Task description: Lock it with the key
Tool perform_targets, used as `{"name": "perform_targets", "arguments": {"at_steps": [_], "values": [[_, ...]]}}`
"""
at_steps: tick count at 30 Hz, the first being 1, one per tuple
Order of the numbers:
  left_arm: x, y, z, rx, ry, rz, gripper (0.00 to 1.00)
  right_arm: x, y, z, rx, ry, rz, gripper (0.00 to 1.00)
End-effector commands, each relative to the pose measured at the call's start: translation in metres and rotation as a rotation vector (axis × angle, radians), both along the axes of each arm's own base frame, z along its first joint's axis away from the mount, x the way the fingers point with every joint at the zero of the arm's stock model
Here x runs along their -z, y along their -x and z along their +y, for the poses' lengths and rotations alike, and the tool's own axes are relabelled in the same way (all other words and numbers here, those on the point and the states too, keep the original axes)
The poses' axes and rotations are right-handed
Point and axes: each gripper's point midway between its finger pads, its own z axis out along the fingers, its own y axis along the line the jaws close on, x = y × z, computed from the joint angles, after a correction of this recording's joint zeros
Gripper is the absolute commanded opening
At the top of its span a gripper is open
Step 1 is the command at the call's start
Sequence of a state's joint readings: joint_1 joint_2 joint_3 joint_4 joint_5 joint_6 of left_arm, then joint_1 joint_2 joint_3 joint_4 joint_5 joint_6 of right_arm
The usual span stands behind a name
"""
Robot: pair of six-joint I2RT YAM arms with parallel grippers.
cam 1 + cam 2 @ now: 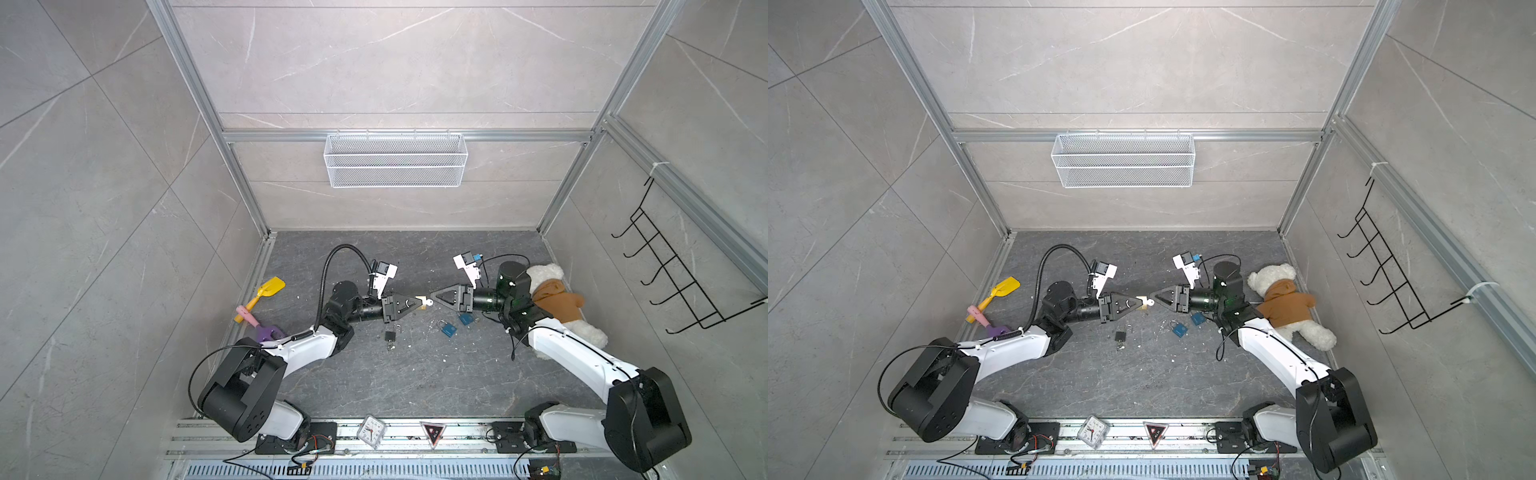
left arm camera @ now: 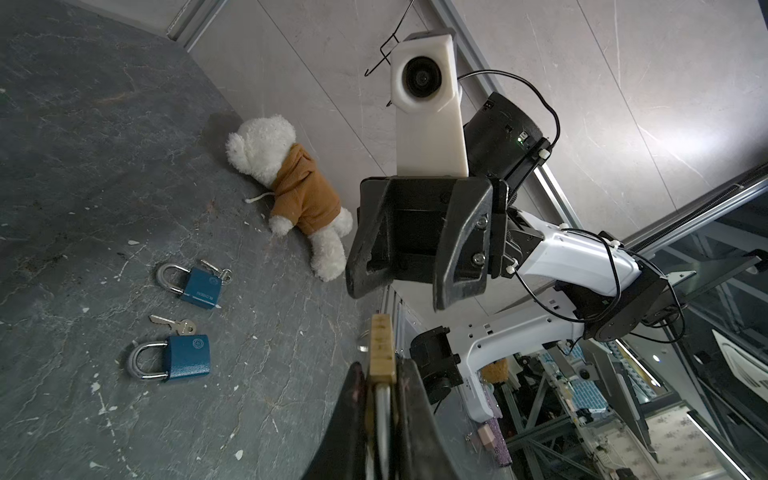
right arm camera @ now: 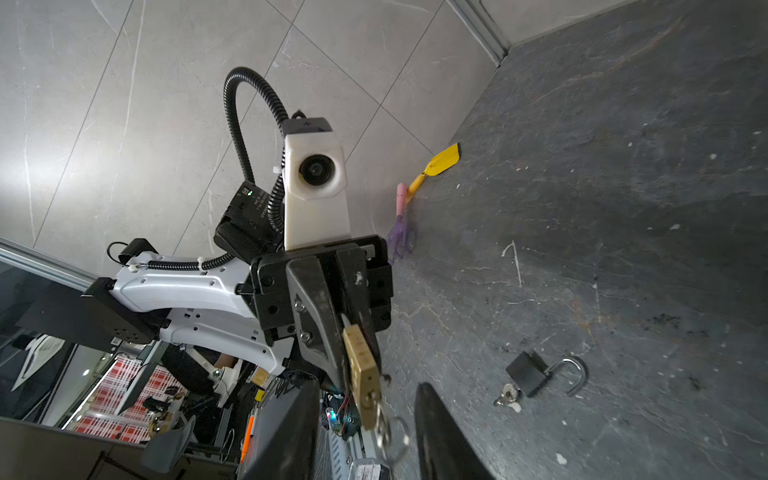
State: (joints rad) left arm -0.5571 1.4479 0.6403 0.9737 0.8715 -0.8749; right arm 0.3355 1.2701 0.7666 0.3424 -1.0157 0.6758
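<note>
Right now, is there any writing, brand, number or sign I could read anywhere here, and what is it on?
Nothing reads clearly.
Blue padlock nearer the teddy bear: printed word, too blurred to read.
Other blue padlock: round emblem, no legible letters.
Brass padlock: no lettering visible.
Black motor housing label: white print, too small.
Clock: dial numbers too small.
Red triangle sign: marking unreadable.

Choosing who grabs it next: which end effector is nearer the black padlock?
Left. The left end effector, shut on the brass padlock, hangs just beyond the black padlock; the open right end effector is farther off, to the right, nearer the blue padlocks.
</note>
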Motion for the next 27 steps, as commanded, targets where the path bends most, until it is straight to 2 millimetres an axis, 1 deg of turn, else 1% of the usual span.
{"name": "perform_targets", "arguments": {"at_steps": [1,3,5,6,11,15,20,27], "values": [[-0.035,0.008,0.007,0.03,0.095,-0.146,0.0,-0.017,0.001,-0.006,0.014,-0.002,-0.061,0.41],[-0.037,0.01,0.008,0.038,0.11,-0.16,0.0,-0.023,0.003,-0.008,0.025,0.005,-0.086,0.38],[-0.041,0.015,0.009,0.054,0.134,-0.184,0.0,-0.028,0.008,-0.009,0.012,0.002,-0.109,0.3],[-0.043,0.016,0.009,0.059,0.142,-0.194,0.0,-0.031,0.01,-0.008,0.004,-0.003,-0.111,0.28],[-0.048,0.027,0.008,0.106,0.153,-0.248,0.0,-0.035,0.016,-0.007,-0.03,-0.02,-0.113,0.27],[-0.05,0.031,0.006,0.116,0.156,-0.269,0.0,-0.039,0.02,-0.005,-0.052,-0.032,-0.121,0.25],[-0.05,0.031,0.005,0.116,0.157,-0.266,0.0,-0.042,0.023,-0.003,-0.072,-0.053,-0.13,0.25],[-0.049,0.029,0.003,0.115,0.154,-0.254,0.0,-0.04,0.027,0.002,-0.095,-0.059,-0.131,0.22]]}}
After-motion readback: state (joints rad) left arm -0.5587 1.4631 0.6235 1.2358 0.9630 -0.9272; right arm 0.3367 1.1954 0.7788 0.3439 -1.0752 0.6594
